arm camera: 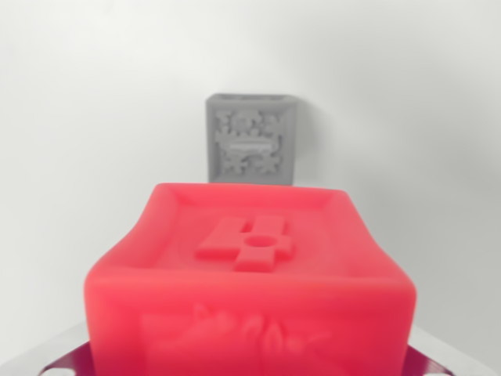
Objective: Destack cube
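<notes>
Jaws cannot be made out as such in the wrist view: only thin pale metallic edges show at the bottom left and bottom right corners, half hidden behind the red cube, so whether they are open or closed cannot be told.

Going from the wrist view's left, the white table is bare and evenly lit. Near the middle and further back sits a grey cube, upright, its facing side carrying a raised ornamental pattern too blurred to read. It stands behind the red one, with no white table showing between them, and casts a faint shadow to its right.

The red cube fills the lower centre, very close to the camera and out of focus along its near face. Its top is a shallow recessed panel with a raised numeral 4. Its lower corners overlap the metallic edges on both sides. To the right the table is plain white again.
</notes>
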Controlling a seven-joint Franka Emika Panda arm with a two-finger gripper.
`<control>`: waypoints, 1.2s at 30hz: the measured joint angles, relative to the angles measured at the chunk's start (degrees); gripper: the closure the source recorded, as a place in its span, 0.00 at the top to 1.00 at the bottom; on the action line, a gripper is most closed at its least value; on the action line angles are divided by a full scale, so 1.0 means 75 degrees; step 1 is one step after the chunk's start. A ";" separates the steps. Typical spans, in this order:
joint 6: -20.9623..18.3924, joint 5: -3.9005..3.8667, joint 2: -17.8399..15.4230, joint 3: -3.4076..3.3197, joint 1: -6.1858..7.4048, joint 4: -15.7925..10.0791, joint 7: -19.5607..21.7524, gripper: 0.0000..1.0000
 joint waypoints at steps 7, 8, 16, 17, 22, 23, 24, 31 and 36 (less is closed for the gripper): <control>0.0172 0.0028 -0.0162 -0.0058 -0.0041 -0.0310 0.0098 0.00; 0.0197 0.0033 -0.0183 -0.0066 -0.0050 -0.0359 0.0109 0.00; 0.0375 0.0064 -0.0310 -0.0127 -0.0108 -0.0666 0.0212 0.00; 0.0398 0.0068 -0.0330 -0.0135 -0.0117 -0.0709 0.0229 0.00; 0.0515 0.0083 -0.0436 -0.0174 -0.0161 -0.0927 0.0298 0.00; 0.0537 0.0088 -0.0458 -0.0183 -0.0171 -0.0976 0.0311 0.00; 0.0560 0.0093 -0.0475 -0.0190 -0.0183 -0.1020 0.0328 0.00; 0.0724 0.0119 -0.0588 -0.0259 -0.0227 -0.1292 0.0423 0.00; 0.0834 0.0136 -0.0677 -0.0309 -0.0263 -0.1492 0.0484 0.00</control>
